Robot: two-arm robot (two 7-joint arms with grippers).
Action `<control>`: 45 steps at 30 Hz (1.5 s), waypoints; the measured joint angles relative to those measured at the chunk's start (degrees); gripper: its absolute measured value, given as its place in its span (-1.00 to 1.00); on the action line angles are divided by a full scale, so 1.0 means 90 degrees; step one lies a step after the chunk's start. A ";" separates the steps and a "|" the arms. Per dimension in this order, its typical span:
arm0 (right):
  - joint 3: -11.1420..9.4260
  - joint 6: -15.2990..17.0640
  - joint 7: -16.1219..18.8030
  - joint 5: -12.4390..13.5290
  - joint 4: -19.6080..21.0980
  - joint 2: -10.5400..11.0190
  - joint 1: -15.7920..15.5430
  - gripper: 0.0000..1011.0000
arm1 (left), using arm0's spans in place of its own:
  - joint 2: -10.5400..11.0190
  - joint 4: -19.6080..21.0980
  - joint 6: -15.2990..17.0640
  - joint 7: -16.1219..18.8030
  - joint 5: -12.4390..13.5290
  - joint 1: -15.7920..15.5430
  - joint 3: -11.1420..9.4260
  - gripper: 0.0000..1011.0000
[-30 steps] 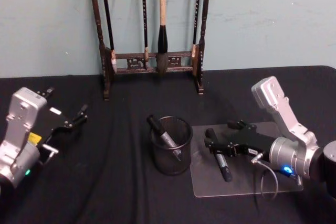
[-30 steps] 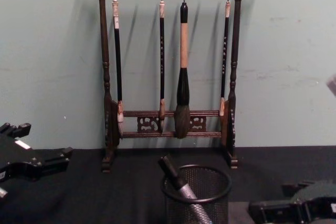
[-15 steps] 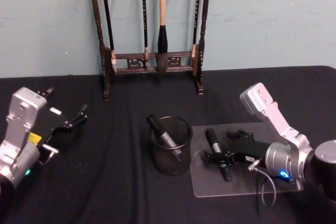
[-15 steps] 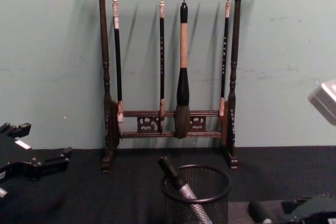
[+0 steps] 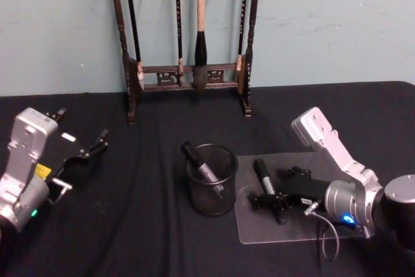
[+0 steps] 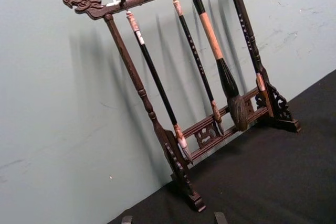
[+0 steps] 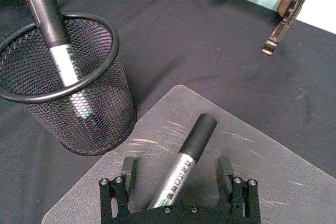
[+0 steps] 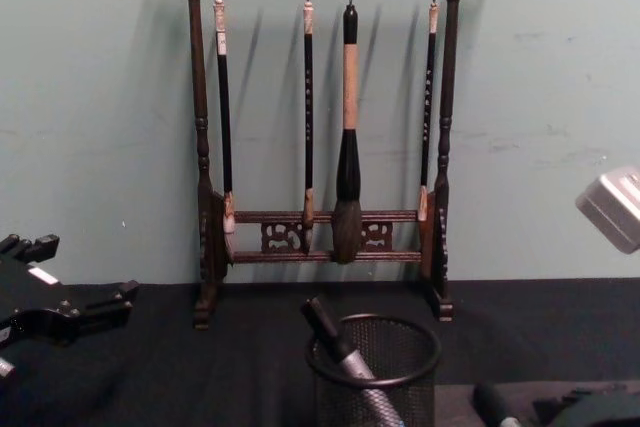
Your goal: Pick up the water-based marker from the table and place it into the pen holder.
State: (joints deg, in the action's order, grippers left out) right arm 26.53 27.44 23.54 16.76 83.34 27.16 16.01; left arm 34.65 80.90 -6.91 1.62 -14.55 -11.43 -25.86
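Note:
The water-based marker (image 5: 266, 181), grey-bodied with a black cap, lies on a clear mat (image 5: 295, 228) to the right of the pen holder (image 5: 228, 176), a round black mesh cup. Another marker (image 5: 200, 163) leans inside the cup. My right gripper (image 5: 268, 201) is low over the mat and open. In the right wrist view its fingers (image 7: 127, 174) straddle the marker (image 7: 186, 156) without touching it, with the pen holder (image 7: 102, 64) beyond. The chest view shows the pen holder (image 8: 372, 383) and the marker's cap (image 8: 490, 402). My left gripper (image 5: 81, 137) hovers open at the far left.
A tall dark wooden rack (image 5: 188, 72) hung with calligraphy brushes stands at the back of the black-clothed table, against a pale green wall. The cloth between my left arm and the cup is bare.
My right gripper has slid down the marker toward the table's near edge, from over its upper half to its lower half, and its wrist has dropped. The left arm has not moved.

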 joint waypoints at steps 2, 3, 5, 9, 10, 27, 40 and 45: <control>-0.0002 0.0003 0.0008 -0.0010 -0.0016 -0.0010 0.0002 0.98 | 0.0000 0.0000 0.0000 0.0000 0.0000 0.0000 0.0000 1.00; -0.0004 0.0005 0.0013 -0.0015 -0.0024 -0.0015 0.0003 0.98 | 0.0000 0.0000 0.0000 0.0000 0.0000 0.0000 0.0000 1.00; -0.0007 0.0010 0.0029 -0.0024 -0.0033 -0.0026 0.0004 0.98 | 0.0000 0.0000 0.0000 0.0000 0.0000 0.0000 0.0000 1.00; -0.0014 0.0013 0.0065 -0.0041 -0.0051 -0.0038 0.0002 0.98 | 0.0000 0.0000 0.0000 0.0000 0.0000 0.0000 0.0000 1.00; -0.0014 0.0013 0.0065 -0.0041 -0.0051 -0.0038 0.0002 0.98 | 0.0000 0.0000 0.0000 0.0000 0.0000 0.0000 0.0000 1.00; -0.0011 0.0006 0.0063 -0.0094 -0.0062 -0.0047 0.0001 0.98 | 0.0000 0.0000 0.0000 0.0000 0.0000 0.0000 0.0000 1.00; -0.0014 0.0001 0.0069 -0.0079 -0.0062 -0.0047 0.0001 0.32 | 0.0000 0.0000 0.0000 0.0000 0.0000 0.0000 0.0000 1.00; -0.0013 0.0001 0.0069 -0.0076 -0.0062 -0.0047 0.0001 -0.09 | 0.0000 0.0000 0.0000 0.0000 0.0000 0.0000 0.0000 1.00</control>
State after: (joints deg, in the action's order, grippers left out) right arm 26.41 27.45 24.16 16.08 82.79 26.74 16.02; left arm 34.65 80.90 -6.91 1.62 -14.55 -11.43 -25.86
